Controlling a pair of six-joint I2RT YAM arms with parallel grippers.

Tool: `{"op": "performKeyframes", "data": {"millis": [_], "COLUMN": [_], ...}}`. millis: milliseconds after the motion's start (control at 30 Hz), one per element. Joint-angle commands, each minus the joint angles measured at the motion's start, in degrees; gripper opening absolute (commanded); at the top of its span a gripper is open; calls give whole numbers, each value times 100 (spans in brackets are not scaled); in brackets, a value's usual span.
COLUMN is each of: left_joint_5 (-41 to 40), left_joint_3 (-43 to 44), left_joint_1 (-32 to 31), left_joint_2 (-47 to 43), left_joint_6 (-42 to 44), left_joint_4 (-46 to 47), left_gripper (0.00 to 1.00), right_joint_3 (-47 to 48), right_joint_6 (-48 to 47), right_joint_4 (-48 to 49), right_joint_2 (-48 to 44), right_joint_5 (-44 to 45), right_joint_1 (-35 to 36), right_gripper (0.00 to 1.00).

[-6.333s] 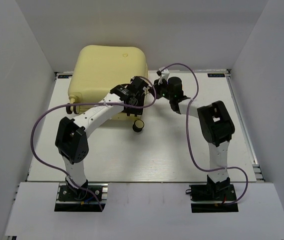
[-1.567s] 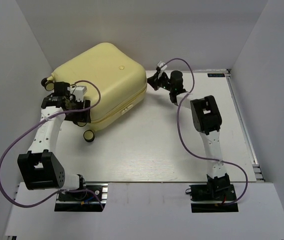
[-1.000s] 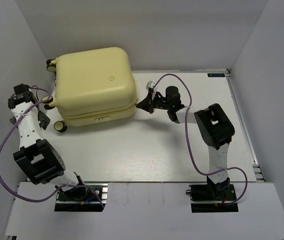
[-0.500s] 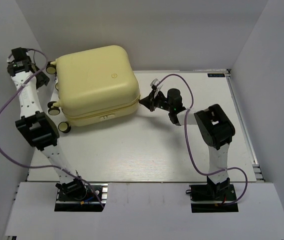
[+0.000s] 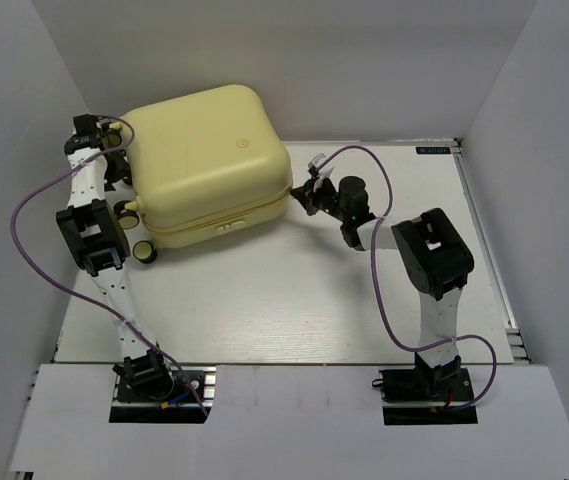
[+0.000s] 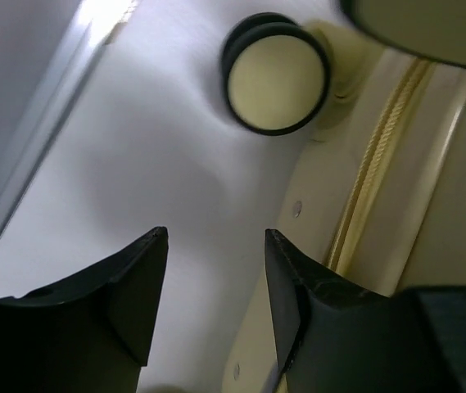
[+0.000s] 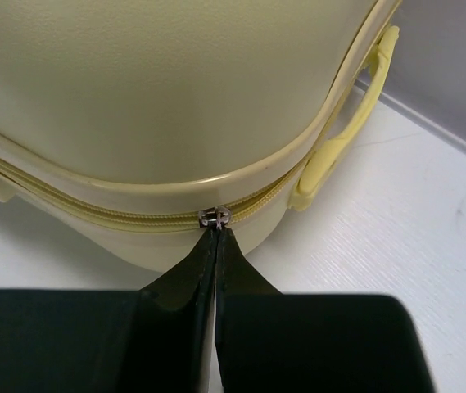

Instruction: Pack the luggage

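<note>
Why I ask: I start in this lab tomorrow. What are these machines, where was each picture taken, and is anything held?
These are two robot arms bolted at the near edge of a white table. The wide picture comes from a fixed camera above and behind them. The other two come from a camera on each wrist. On the table lies a closed pale yellow hard-shell suitcase. The left hand is open and empty, beside a cream wheel with a black rim. The right hand is pinched shut on the suitcase's small metal zipper pull.
</note>
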Motion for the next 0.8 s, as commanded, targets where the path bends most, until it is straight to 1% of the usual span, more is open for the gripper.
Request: {"op": "performKeyframes", "data": {"millis": [0,33,67,100,133,167,200,233,267,300,400,467,500,567,633,700,733,767], "left_joint_5": [2015,2027,2036,2062,2053,2105,2123,1932,1887,1999,2771,3010,3072,3231,3187,2898,2610,2033], "left_joint_3": [-41,3,12,3,-5,3,-23,-67,-267,-339,-603,-621,-603,-533,-445,-305,-278,-287], "left_joint_1": [-1031,-1138,-1365,-1593,-1683,-2032,-2140,-2236,-2446,-2492,-2492,-2492,-2492,-2492,-2475,-2431,-2405,-2352], "left_joint_2": [123,140,123,114,97,70,-8,-44,-175,-289,-526,-554,-536,-536,-501,-510,-597,-641], "left_joint_6": [576,716,1196,1454,1561,2162,2307,2422,2588,2712,2836,2976,3011,3091,3048,2872,2593,2146], "left_joint_4": [445,472,464,490,481,385,324,306,314,332,358,358,358,358,385,393,411,480], "left_gripper": [62,62,62,60,59,58,58,56,54,54,51,50,48,48,48,53,61,88], "right_joint_3": [-150,-202,-290,-413,-527,-641,-703,-835,-923,-1141,-1441,-1723,-1871,-2101,-2215,-2251,-2260,-2242], "right_joint_6": [-411,-437,-516,-560,-647,-700,-736,-841,-850,-946,-1000,-1052,-1087,-1184,-1245,-1246,-1202,-1193], "right_joint_4": [350,350,306,280,210,122,95,-44,-63,-72,-186,-300,-344,-545,-643,-731,-731,-722], "right_joint_2": [-480,-558,-637,-682,-847,-901,-954,-1155,-1209,-1262,-1578,-1877,-2104,-2220,-2413,-2510,-2502,-2501], "right_joint_5": [254,228,201,244,210,227,245,219,297,315,438,517,535,465,421,525,604,701], "right_joint_1": [-21,-4,-13,-13,48,-12,-4,-21,-4,5,-4,31,40,101,163,198,216,225], "right_gripper": [0,0,0,0,0,0,0,0,0,0,0,0,0,0,0,0,0,0]}}
